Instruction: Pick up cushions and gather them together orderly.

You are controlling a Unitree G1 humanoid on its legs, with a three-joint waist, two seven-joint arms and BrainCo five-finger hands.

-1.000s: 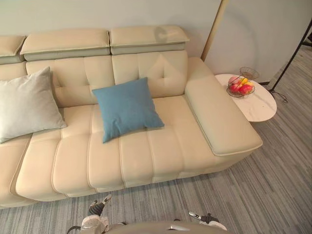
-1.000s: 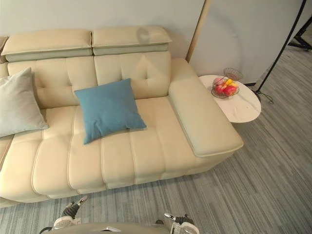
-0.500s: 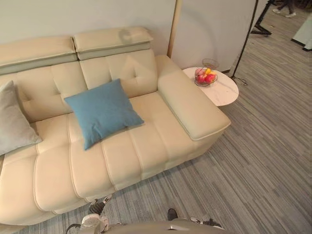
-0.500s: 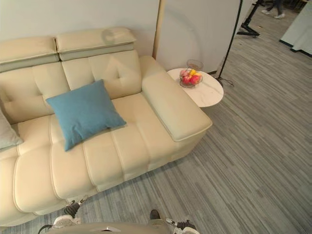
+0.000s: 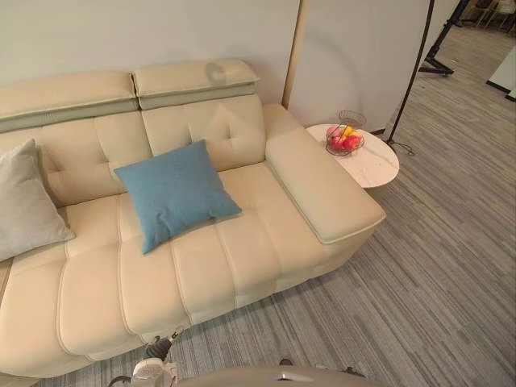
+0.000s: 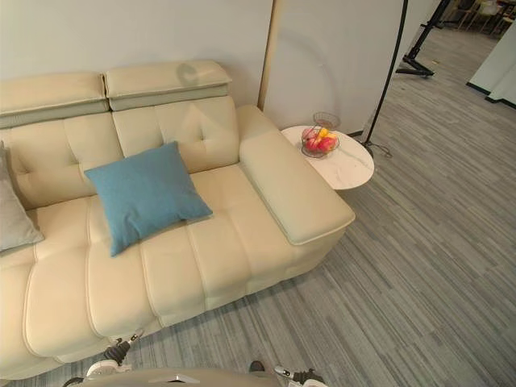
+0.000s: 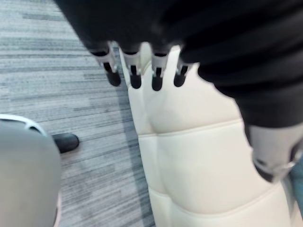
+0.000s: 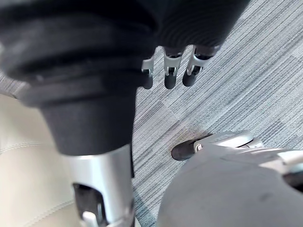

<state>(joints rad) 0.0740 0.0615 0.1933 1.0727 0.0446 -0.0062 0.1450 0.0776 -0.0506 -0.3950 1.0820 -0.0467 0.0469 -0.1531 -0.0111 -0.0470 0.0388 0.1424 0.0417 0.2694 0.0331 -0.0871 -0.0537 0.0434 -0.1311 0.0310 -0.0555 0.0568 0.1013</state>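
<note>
The blue cushion (image 5: 176, 192) is seen on the seat of the cream sofa (image 5: 242, 258), its top edge leaned against the backrest and one corner turned toward the near edge. It is square, so no long axis is offered. A grey cushion (image 5: 24, 205) is propped at the far-left end of the same seat, well apart from the blue one and partly cut off by the edge of the view.

Both cushions lie ahead of the hands and to the left. The left hand (image 7: 136, 66) is held low at the near edge of the seat with its fingers straight and apart, and nothing is held in it. The right hand (image 8: 170, 66) hangs over the carpet, its fingers likewise loose and empty. The left hand is judged the nearer to both cushions, though a reach across the seat would be needed.

To the right of the armrest, a wire bowl (image 5: 330, 147) of red and yellow fruit (image 5: 347, 142) is set on a round white table (image 5: 377, 168), with a smaller empty wire bowl (image 5: 351, 118) just behind it.
</note>
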